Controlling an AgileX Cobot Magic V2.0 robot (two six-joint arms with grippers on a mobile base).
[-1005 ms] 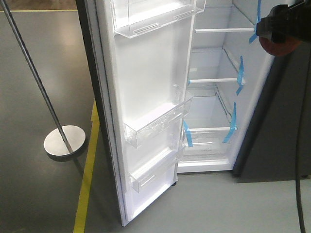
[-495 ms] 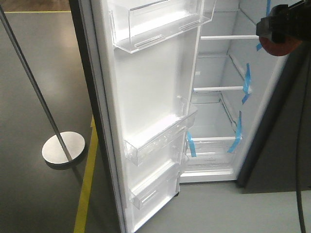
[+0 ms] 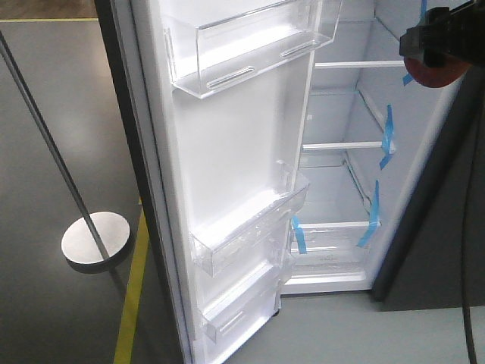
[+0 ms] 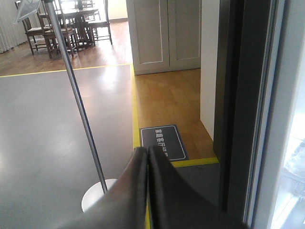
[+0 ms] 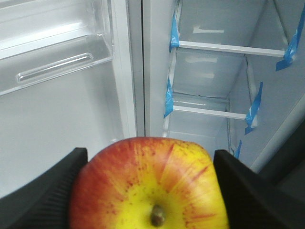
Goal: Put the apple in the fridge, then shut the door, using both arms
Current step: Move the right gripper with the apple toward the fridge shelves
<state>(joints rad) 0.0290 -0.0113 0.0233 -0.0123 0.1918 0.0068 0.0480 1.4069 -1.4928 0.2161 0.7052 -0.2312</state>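
The red and yellow apple (image 5: 150, 186) fills the bottom of the right wrist view, stem dimple toward the camera. My right gripper (image 5: 150, 193) is shut on it, one black finger (image 5: 47, 195) on each side. In the front view the right gripper (image 3: 433, 54) holds the apple (image 3: 437, 74) high at the top right, in front of the open fridge (image 3: 345, 114). White glass shelves (image 5: 228, 47) marked with blue tape lie ahead of the apple. The door (image 3: 235, 167) stands wide open at the left, its clear bins showing. My left gripper (image 4: 145, 151) is shut and empty beside the door's dark edge (image 4: 238, 95).
A silver pole (image 4: 76, 95) on a round base (image 3: 95, 240) stands left of the door. Yellow floor tape (image 3: 130, 296) runs past it. A dark floor mat (image 4: 163, 142), a white panelled cabinet (image 4: 167, 33) and a dining table with chairs (image 4: 62, 21) lie beyond.
The view has drawn closer to the fridge: door, shelves and pole base sit lower and larger. The right gripper keeps the apple at the same spot in the view.
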